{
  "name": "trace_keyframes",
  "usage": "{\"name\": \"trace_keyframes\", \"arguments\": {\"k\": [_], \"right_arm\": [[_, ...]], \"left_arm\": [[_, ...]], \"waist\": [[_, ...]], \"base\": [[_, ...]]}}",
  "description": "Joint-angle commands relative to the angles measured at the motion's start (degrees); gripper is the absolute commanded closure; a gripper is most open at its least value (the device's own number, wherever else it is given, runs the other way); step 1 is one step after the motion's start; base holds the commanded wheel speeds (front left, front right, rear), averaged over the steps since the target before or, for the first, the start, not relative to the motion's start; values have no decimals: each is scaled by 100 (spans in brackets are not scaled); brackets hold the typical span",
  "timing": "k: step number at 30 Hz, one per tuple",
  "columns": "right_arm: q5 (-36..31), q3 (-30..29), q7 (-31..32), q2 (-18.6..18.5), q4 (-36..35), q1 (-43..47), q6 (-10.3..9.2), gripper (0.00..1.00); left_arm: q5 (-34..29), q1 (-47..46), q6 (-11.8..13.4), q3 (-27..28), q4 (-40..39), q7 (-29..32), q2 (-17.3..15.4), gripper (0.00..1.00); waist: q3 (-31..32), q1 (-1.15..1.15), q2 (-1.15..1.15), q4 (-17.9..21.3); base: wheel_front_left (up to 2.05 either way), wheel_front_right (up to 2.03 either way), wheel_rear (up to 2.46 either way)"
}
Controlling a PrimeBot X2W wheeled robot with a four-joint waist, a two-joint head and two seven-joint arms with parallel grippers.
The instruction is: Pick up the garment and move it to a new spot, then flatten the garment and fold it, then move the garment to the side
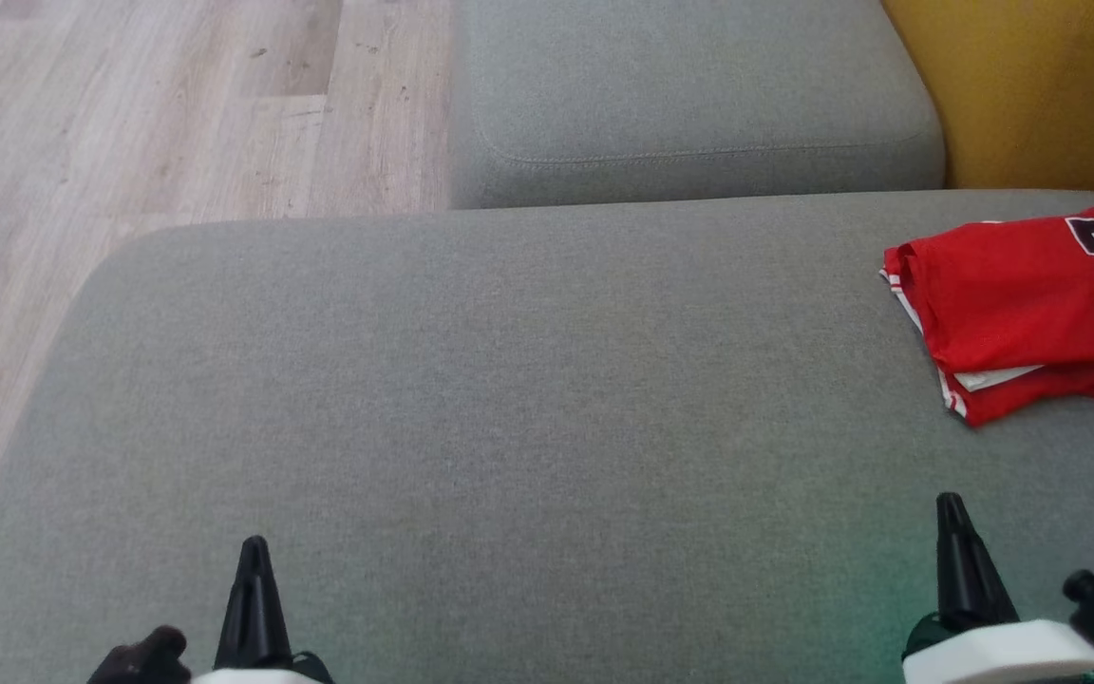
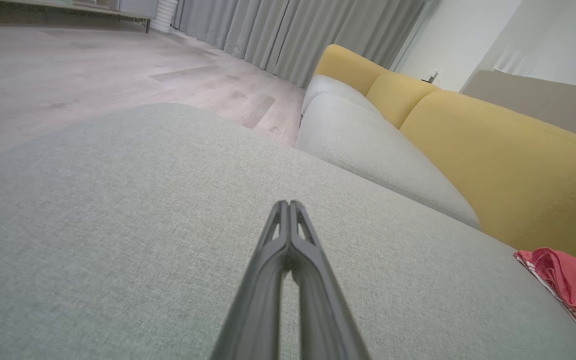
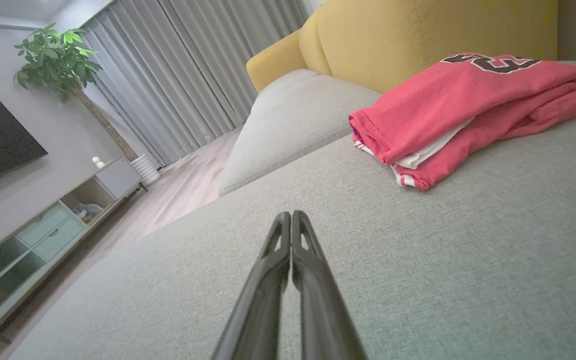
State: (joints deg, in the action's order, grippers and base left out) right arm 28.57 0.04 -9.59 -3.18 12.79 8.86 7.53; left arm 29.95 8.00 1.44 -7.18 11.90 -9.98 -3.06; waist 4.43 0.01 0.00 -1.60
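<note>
Apparently the last step. Head view: the folded red garment [image 1: 1022,304] lay at the right edge of the grey sofa seat [image 1: 509,380], with the left pincer [image 1: 254,543] and right pincer [image 1: 949,499] apart from it. Left wrist view: left pincer clenched, empty. Right wrist view: right pincer clenched, empty, garment ahead. The next move probably called for no grasp, only pulling clear.

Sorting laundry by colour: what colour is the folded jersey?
Red jersey, white trim, black numerals; head view.
</note>
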Motion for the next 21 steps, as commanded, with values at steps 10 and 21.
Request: {"name": "trace_keyframes", "arguments": {"k": [10,21], "right_arm": [[742,-48,163,-48,-139,-413,-1,100],[1492,-112,340,-49,-106,-555,-2,100]], "left_arm": [[713,-409,-122,241,-129,171,-40,100],[1450,-539,-223,372,-85,351,-44,100]], "waist": [[-47,0,0,16],[-102,0,0,35]], "base": [[0,0,0],[0,0,0]]}}
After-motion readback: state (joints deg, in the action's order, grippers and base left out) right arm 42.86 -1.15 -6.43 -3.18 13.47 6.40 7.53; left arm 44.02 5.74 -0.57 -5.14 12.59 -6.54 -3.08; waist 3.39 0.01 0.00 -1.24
